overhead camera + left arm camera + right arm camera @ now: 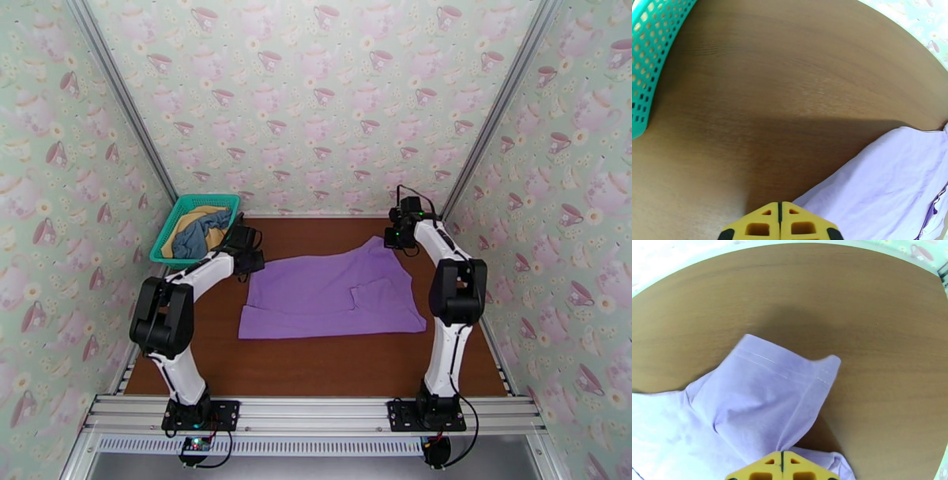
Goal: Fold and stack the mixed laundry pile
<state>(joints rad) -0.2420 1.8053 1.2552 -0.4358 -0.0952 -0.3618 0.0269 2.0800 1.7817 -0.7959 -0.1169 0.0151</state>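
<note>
The lilac-purple shirt lies spread out on the brown table, part of the mixed laundry pile. My left gripper sits at its far left corner. In the left wrist view the yellow fingers are pressed together, and the shirt's edge runs right in to their tips. My right gripper is at the far right corner. It is shut on a bunched sleeve of the shirt, and the cloth is pulled into a peak at the tips. The grey-blue garment and the mustard-yellow garment lie in the basket.
The teal mesh basket stands at the far left corner of the table, close to my left gripper, with its wall in the left wrist view. Patterned walls close in the back and both sides. Bare table lies in front of the shirt.
</note>
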